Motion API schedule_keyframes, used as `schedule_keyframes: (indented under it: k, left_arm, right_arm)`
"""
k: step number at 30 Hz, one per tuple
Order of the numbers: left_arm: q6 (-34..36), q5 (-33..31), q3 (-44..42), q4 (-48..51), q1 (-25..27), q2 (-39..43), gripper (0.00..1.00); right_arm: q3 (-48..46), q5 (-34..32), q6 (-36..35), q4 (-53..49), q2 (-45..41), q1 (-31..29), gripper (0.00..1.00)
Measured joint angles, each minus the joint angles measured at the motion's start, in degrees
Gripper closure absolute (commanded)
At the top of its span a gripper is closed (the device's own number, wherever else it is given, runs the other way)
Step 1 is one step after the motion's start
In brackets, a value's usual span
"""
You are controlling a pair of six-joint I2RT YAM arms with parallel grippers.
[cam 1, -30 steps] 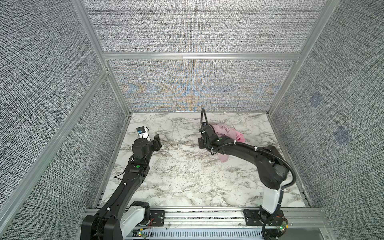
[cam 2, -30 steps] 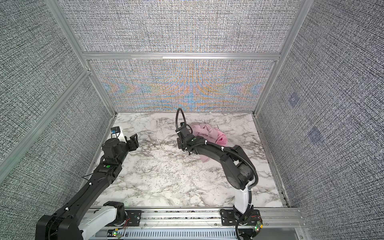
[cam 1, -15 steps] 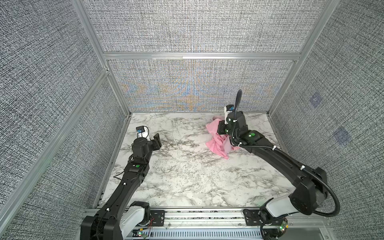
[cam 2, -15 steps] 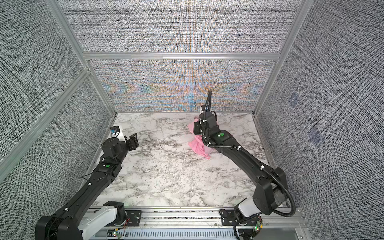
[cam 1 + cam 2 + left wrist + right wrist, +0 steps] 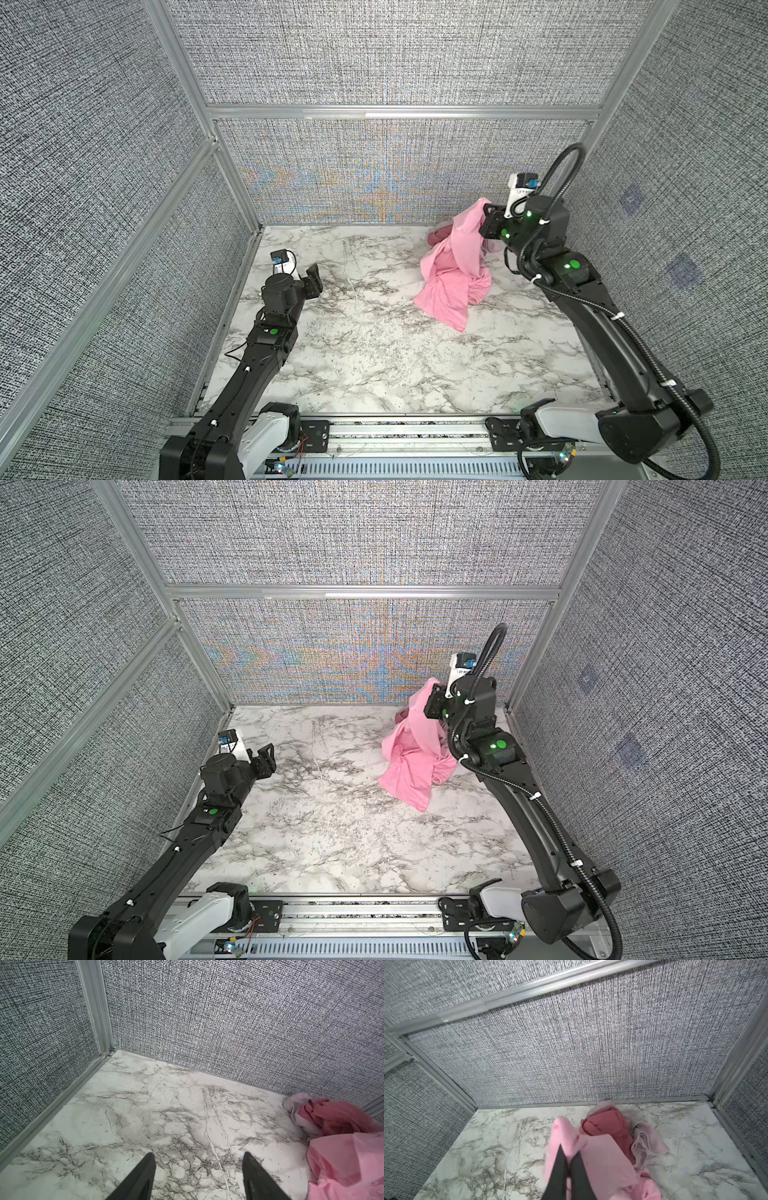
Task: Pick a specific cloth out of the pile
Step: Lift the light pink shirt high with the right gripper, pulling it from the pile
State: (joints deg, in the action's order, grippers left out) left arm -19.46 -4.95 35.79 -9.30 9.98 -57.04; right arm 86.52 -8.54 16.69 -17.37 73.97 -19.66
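The cloth (image 5: 455,266) (image 5: 415,754), bright bubblegum pink, hangs in a long drape at the back right; its lower end trails on the marble. My right gripper (image 5: 486,211) (image 5: 432,696) (image 5: 570,1149) is shut on its top fold, raised above the table. The rest of the pile lies behind it by the back wall: a dusty-rose cloth (image 5: 608,1124) (image 5: 332,1113) and a sheer pale pink piece (image 5: 645,1138) (image 5: 297,1105). My left gripper (image 5: 313,280) (image 5: 266,756) (image 5: 198,1153) hovers open and empty over the left side, far from the cloth.
The marble tabletop (image 5: 374,353) is boxed in by grey woven walls with aluminium posts on three sides. The back wall (image 5: 374,174) is close behind the pile. A metal rail (image 5: 395,432) runs along the front edge.
My right gripper has swung from the pile's left side towards the back right and risen, pulling the pink cloth up off the heap. The left arm has stayed still.
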Motion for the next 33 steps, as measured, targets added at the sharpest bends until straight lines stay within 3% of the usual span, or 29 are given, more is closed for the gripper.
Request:
schedule_keyframes:
  k: [12, 20, 33]
  left_arm:
    - [-0.02, -0.09, 0.11, 1.27, 0.00, 1.22, 0.32]
    - [-0.02, -0.07, 0.52, 1.51, 0.00, 1.53, 0.32]
    - [-0.50, 0.46, 6.25, 6.86, 0.00, 3.87, 0.32]
  right_arm:
    - [11.61, 4.33, -0.02, -3.43, -2.69, 4.79, 1.00]
    - [25.66, 8.00, -1.01, -6.54, -1.20, 5.31, 1.00]
    - [48.37, 24.65, 3.58, -9.99, 11.43, 5.35, 1.00]
